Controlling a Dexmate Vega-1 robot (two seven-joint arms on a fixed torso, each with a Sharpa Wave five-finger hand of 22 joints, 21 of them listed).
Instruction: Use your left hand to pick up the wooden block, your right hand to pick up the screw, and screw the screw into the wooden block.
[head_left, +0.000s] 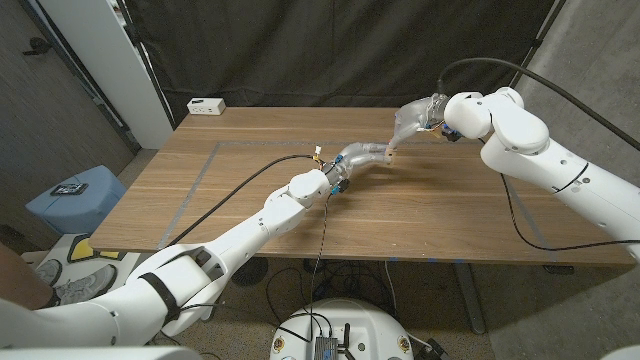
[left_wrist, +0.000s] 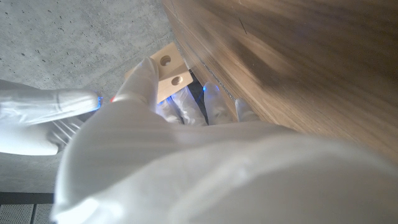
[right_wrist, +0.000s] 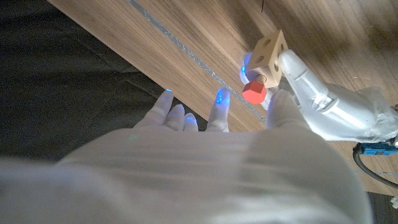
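Block (right_wrist: 268, 53) of pale wood, raised above the table (head_left: 420, 215), near its middle. Gripped by the left hand (head_left: 358, 157), fingers wrapped round it; round holes plain on two faces in the left wrist view (left_wrist: 169, 70), thumb (left_wrist: 142, 78) pressed along one side. Screw (right_wrist: 254, 92) with red head, seated in one face of the block, head standing a little off the wood, some thread showing between. Right hand (head_left: 412, 122) just beside the block, reaching in from the far right, fingers (right_wrist: 220, 102) spread and tipped with blue light in the right wrist view, thumb (right_wrist: 278, 102) next to the red head. Cannot tell whether thumb and a finger actually pinch the screw. Hands meeting tip to tip in the head view. White box (head_left: 206, 105) at the table's far left corner. Blue stool (head_left: 75, 198) on the floor beyond the table's left edge.
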